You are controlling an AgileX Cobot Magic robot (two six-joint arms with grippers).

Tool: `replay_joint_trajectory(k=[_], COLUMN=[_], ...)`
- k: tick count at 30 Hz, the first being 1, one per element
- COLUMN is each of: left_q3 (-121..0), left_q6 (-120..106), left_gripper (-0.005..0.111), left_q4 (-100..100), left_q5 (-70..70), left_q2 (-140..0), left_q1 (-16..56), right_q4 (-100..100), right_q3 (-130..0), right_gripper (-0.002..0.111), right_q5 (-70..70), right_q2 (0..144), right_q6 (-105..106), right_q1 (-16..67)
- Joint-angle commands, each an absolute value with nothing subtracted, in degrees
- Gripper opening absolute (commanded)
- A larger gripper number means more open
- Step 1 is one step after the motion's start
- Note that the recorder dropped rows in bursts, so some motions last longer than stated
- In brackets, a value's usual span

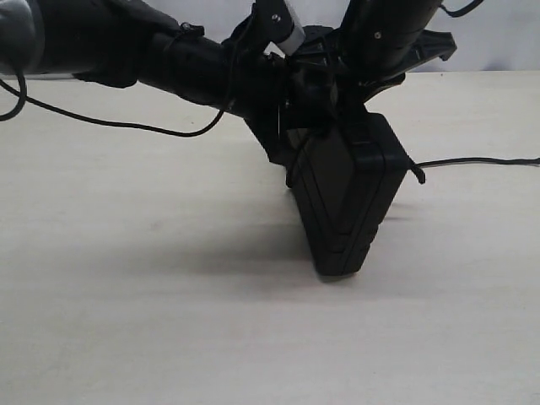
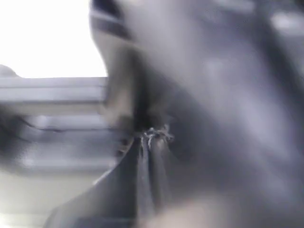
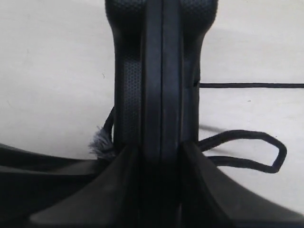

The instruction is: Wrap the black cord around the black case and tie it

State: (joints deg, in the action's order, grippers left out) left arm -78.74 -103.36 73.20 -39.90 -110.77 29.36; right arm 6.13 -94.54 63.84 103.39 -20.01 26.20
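We pin the black case (image 1: 350, 198) on edge w/ the right gripper (image 3: 161, 153) clamped on its rim; black cord (image 1: 481, 160) looks partly wrapped, untied (left gripper (image 1: 299, 101): can't tell its grip).

No readable text anywhere (left wrist view blurred).

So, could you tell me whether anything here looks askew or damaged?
The case stands tilted on one end instead of lying flat on the table, pinched at its edge by the right gripper. The cord has a frayed tip beside that gripper, and part of it lies slack on the table.
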Motion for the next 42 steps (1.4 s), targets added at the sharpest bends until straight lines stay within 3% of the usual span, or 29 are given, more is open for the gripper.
replay_joint_trajectory(k=[1, 10, 15, 17, 27, 31, 35, 42], left_q3=[-78.5, -78.5, -78.5, -78.5, -78.5, -78.5, -78.5, -78.5], left_q6=[-92.5, -92.3, -94.7, -95.8, -103.7, -105.6, -107.4, -108.0], left_gripper=[0.000, 0.003, 0.027, 0.030, 0.027, 0.000, 0.000, 0.000], left_q4=[60.5, 57.0, 60.9, 65.1, 70.2, 74.4, 74.6, 75.6], left_q5=[-38.9, -45.7, -39.9, -37.4, -29.3, -34.0, -41.9, -41.6], left_q2=[-107.4, -109.8, -112.5, -112.6, -112.7, -112.7, -112.7, -111.2], left_q1=[27.1, 25.5, 25.5, 25.8, 30.5, 30.7, 30.7, 30.6], right_q4=[5.2, 5.2, 5.2, 5.2, 4.6, 4.0, 4.0, 3.9], right_q3=[-94.4, -94.4, -94.4, -94.4, -94.4, -94.4, -94.4, -94.4], right_gripper=[0.004, 0.004, 0.004, 0.004, 0.004, 0.004, 0.004, 0.004], right_q5=[61.9, 62.2, 62.2, 62.2, 61.8, 61.8, 61.7, 61.6], right_q2=[103.2, 103.2, 103.2, 103.2, 103.2, 103.2, 103.2, 103.2], right_q6=[-20.2, -20.2, -20.2, -20.2, -20.2, -20.2, -20.2, -20.2], right_q1=[26.2, 26.2, 26.2, 26.2, 26.2, 26.2, 26.2, 26.2])
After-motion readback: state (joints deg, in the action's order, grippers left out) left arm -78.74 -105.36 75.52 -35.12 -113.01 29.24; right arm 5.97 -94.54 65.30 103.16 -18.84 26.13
